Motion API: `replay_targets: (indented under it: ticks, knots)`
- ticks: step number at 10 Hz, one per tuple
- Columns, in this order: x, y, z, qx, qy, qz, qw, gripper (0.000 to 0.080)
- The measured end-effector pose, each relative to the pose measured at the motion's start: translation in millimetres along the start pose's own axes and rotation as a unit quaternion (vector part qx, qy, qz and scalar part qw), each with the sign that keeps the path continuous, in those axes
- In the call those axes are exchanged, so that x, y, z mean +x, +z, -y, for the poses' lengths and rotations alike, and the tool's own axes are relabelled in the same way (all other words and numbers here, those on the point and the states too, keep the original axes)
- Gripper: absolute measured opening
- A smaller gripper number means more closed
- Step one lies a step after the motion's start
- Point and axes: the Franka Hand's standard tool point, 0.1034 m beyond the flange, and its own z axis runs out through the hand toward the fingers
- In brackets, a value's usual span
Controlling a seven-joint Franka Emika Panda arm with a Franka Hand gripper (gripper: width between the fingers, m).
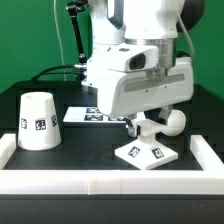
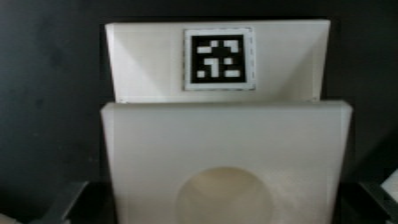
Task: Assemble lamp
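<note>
A white raised rim (image 1: pixel 110 183) borders the black table (image 1: pixel 90 150) along its nearest edge and up both sides. Just behind the rim, toward the exterior view's right, sits the low, sloped, square white plastic lamp base (image 1: pixel 150 153), flat on the table with two black-and-white square tags on the faces that show.

Directly above it hangs the two-finger gripper (image 1: pixel 150 124) of the big glossy white robot arm (image 1: pixel 135 60). In the wrist view the base fills the middle, one tag (image 2: pixel 217 57) on its sloped face and a rounded hollow lower down. The dark fingertips (image 2: pixel 54 205) stand wide apart, one at each side of the base; they grip it between them.

The ball-shaped white plastic bulb (image 1: pixel 177 120) shows just beside the gripper on the exterior view's right, a little behind the base; how it rests is not clear.

Well apart, on the exterior view's left, the large tapered cup-like white shade (image 1: pixel 38 120) stands mouth down on the table, a tag on its side. Behind it, between shade and arm, lies the flat white marker board (image 1: pixel 90 116). A green backdrop (image 1: pixel 30 40) closes the scene
</note>
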Motion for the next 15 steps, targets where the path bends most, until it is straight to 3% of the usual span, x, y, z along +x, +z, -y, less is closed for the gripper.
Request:
replay_targets:
  ticks: [5, 7, 12, 15]
  knots:
    - [3.3, -0.2, 4.9, 0.009, 0.174, -0.005, 0.985, 0.0535]
    - [16.9, 1.8, 5.5, 0.009, 0.237, -0.012, 0.971, 0.0535]
    - [51.2, 2.8, 15.7, 0.011, 0.229, -0.028, 0.973, 0.0535]
    - [66.8, 5.1, 10.9, 0.004, 0.227, -0.052, 0.972, 0.0536]
